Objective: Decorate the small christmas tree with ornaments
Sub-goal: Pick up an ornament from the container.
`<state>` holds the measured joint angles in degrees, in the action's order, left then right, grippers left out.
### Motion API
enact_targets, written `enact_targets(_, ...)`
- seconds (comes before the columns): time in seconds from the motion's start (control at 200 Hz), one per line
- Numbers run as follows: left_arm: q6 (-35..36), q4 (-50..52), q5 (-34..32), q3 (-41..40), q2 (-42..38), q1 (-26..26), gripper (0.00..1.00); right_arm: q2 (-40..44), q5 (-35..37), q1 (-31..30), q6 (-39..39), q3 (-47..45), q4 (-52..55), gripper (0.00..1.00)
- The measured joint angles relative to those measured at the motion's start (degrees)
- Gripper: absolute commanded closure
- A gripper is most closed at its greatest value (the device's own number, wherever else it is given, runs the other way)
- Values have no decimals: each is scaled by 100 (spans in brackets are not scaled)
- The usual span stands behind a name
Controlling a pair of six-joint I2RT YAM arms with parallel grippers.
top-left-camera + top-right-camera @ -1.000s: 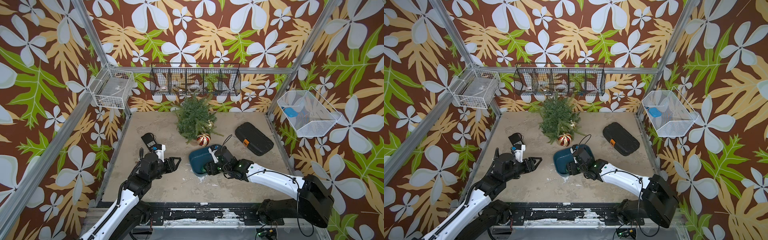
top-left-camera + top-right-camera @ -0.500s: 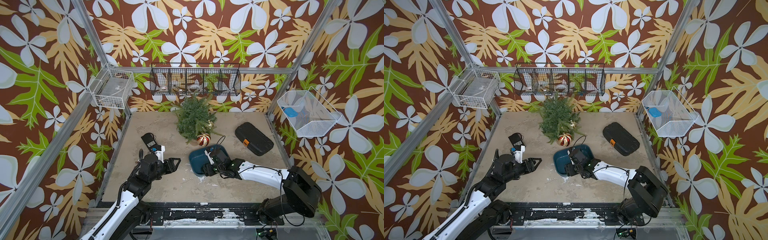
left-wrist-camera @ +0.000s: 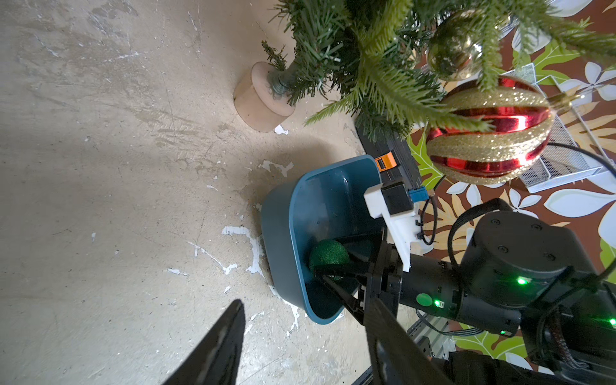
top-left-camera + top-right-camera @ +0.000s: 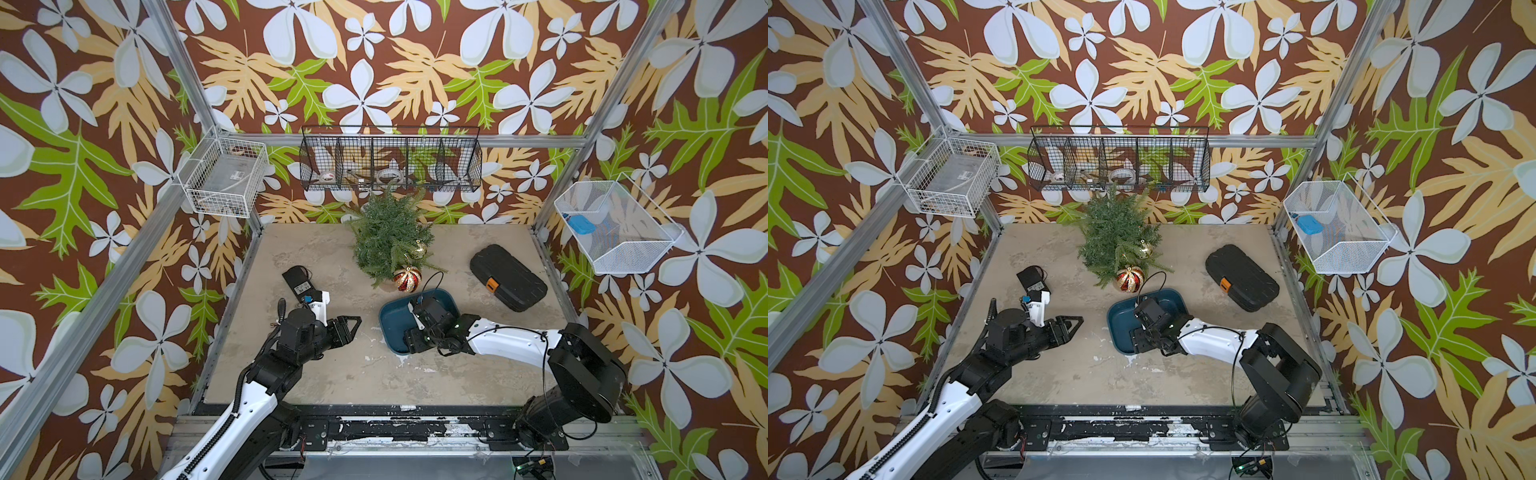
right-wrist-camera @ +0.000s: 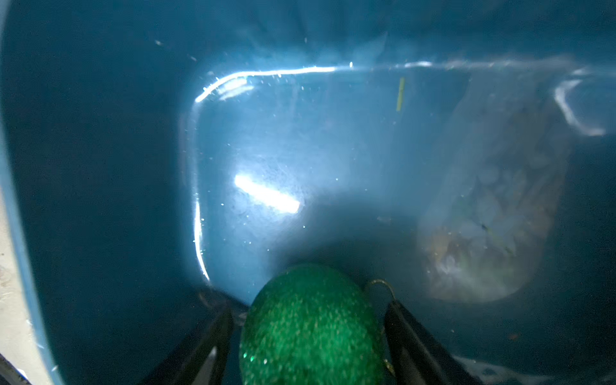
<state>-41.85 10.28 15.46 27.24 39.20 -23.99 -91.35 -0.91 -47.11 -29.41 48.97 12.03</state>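
The small christmas tree (image 4: 388, 241) (image 4: 1115, 237) stands at the back middle on its tan base (image 3: 260, 96). A striped red and gold ornament (image 4: 407, 279) (image 3: 488, 133) and a gold ball (image 4: 419, 249) (image 3: 455, 43) hang on its near side. My right gripper (image 5: 310, 308) reaches down into the blue tub (image 4: 392, 324) (image 3: 286, 216). Its fingers (image 5: 403, 326) closely flank the glittery green ball (image 5: 310, 330) (image 3: 328, 256), with thin gaps either side. My left gripper (image 4: 353, 328) (image 4: 1077, 326) hovers open and empty over the table, left of the tub.
A black case (image 4: 509, 276) with an orange latch lies right of the tub. A black power adapter (image 4: 297, 282) lies behind my left wrist. A black wire rack (image 4: 390, 160) hangs just behind the treetop. White wire baskets hang on the left wall (image 4: 224, 176) and the right wall (image 4: 615, 224).
My right arm has folded, its elbow drawn back toward its base, while the gripper went down into the tub and its jaws widened a little. The left arm has not moved.
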Motion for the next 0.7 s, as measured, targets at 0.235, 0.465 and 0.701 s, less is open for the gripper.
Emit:
enact_targets(0.235,0,2,0,13,-11,0,40,-111,-20,0,31,37,57,33)
enact_targets(0.465,0,0,0,48,59,0,40,269,-48,66,57,52,66,36)
enact_targets(0.701,0,-17,2,129,173,0,40,1005,-48,407,50,-168,-7,38)
